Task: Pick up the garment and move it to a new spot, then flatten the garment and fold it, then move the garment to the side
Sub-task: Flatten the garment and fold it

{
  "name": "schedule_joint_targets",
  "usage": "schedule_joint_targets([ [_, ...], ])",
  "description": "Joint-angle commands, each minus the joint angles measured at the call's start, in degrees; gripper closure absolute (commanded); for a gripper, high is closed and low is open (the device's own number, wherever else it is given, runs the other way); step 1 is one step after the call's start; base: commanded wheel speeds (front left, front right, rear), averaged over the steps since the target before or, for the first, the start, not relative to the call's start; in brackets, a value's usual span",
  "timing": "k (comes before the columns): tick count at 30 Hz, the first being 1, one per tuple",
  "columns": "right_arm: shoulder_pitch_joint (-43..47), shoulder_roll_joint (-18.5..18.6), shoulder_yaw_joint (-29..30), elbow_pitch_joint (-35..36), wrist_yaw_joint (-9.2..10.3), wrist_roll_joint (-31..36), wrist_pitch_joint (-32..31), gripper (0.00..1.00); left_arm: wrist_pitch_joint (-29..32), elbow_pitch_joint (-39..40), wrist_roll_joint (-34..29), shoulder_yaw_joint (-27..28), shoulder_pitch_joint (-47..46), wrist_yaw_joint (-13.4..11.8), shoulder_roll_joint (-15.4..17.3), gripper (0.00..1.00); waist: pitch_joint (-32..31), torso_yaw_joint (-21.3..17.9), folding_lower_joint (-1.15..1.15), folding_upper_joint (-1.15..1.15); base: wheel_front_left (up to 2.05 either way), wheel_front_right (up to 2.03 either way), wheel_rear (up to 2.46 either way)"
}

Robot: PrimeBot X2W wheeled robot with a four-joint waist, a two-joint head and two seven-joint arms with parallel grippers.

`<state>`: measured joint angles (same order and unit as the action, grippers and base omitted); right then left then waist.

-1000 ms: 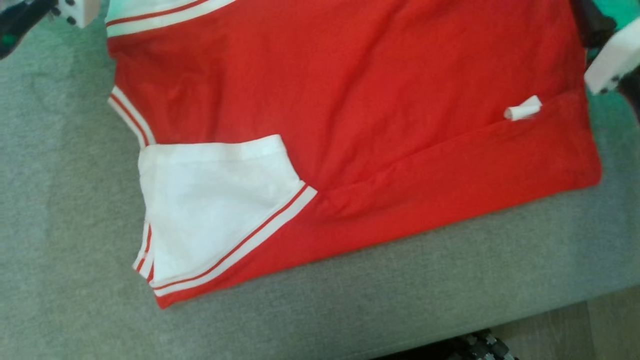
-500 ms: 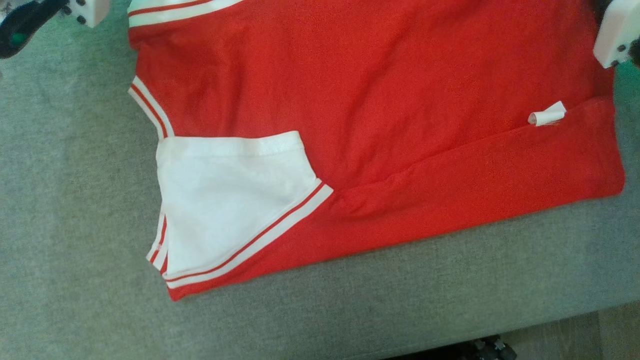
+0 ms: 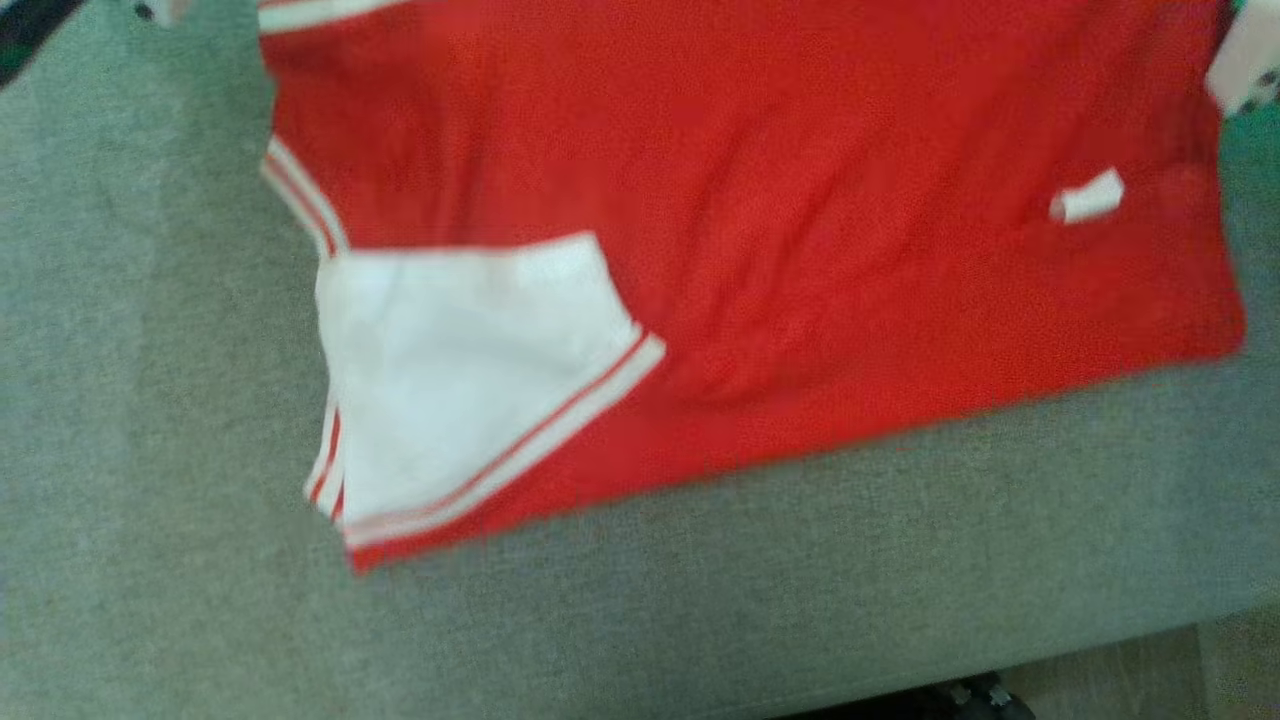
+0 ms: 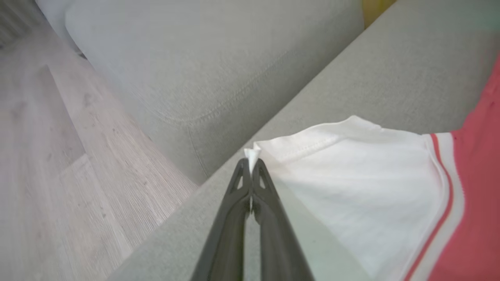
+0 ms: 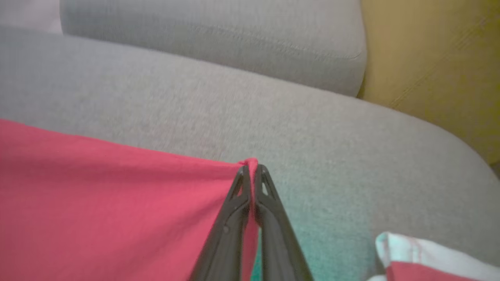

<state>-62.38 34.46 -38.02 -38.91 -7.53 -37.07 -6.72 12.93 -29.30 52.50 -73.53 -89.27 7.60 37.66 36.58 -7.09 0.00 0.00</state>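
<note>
Plainly, the red garment [image 3: 800, 150] lies spread on the grey sofa seat [image 3: 180, 600], its lower edge running near the seat's front edge (the head view is blurred). By the seat's side edge, with wooden floor [image 4: 50, 164] beyond, the left gripper [image 4: 252, 167] pinches the tip of the white sleeve [image 4: 351, 183]. The right gripper [image 5: 252, 168] is clamped on a red corner of the garment, over the seat.

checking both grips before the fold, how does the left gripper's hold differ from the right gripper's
The left gripper pinches a white sleeve corner; the right gripper pinches a red corner. The left gripper is at the seat edge beside wood floor; the right gripper is over grey cushion. Both are shut on a small tip of the same garment.
</note>
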Motion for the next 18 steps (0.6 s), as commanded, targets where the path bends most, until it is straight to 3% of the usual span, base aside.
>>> schedule_joint_targets([
  [1,-1.4,1.2,1.8,0.2,0.04,-0.7,2.2,1.00,-2.1,-0.4,-1.1,2.6,-4.5,-0.1,1.9,1.00,-0.2,0.3,0.00,0.00,0.00,0.00,0.00],
  [9,0.2,1.7,5.9,-1.5,0.04,-4.0,9.6,1.00,-11.9,-2.9,-2.3,2.9,-4.6,-0.1,0.2,1.00,-2.6,2.2,0.00,0.00,0.00,0.00,0.00],
  [18,9.7,4.4,6.2,1.7,0.04,-6.9,12.5,1.00,-17.0,3.7,-2.2,1.3,3.5,-0.2,4.2,1.00,-6.0,4.4,0.00,0.00,0.00,0.00,0.00],
])
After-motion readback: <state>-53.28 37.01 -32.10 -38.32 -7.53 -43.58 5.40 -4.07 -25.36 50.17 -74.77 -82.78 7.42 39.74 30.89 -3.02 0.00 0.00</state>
